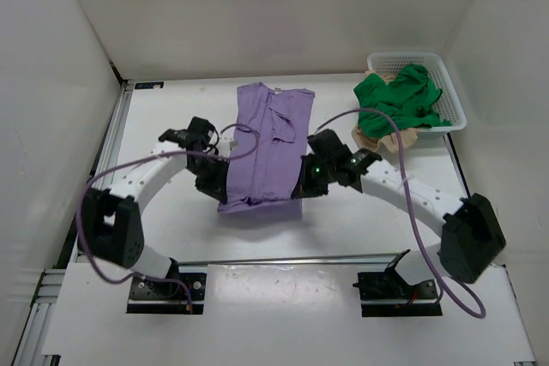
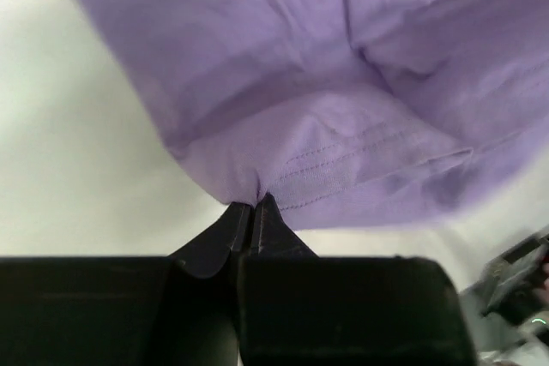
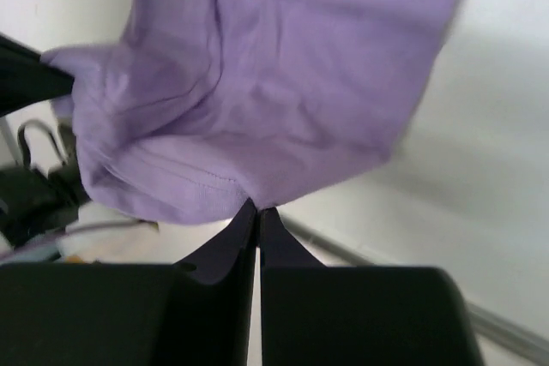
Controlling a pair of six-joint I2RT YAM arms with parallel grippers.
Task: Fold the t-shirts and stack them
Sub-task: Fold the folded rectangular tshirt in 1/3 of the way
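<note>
The lavender t-shirt (image 1: pixel 266 143) lies lengthwise in the middle of the table, folded narrow, with its near end raised off the surface. My left gripper (image 1: pixel 221 197) holds the near left corner and my right gripper (image 1: pixel 302 193) the near right corner. In the left wrist view the left gripper (image 2: pixel 255 203) is shut on the stitched hem of the lavender t-shirt (image 2: pixel 326 83). In the right wrist view the right gripper (image 3: pixel 258 207) pinches the edge of the same lavender t-shirt (image 3: pixel 274 83). The green t-shirt (image 1: pixel 399 100) and the beige t-shirt (image 1: pixel 382 139) spill out of the basket.
A white mesh basket (image 1: pixel 450 83) stands at the back right corner. The green and beige cloth hangs over its near left rim onto the table. White walls close in the table on three sides. Purple cables loop off both arms.
</note>
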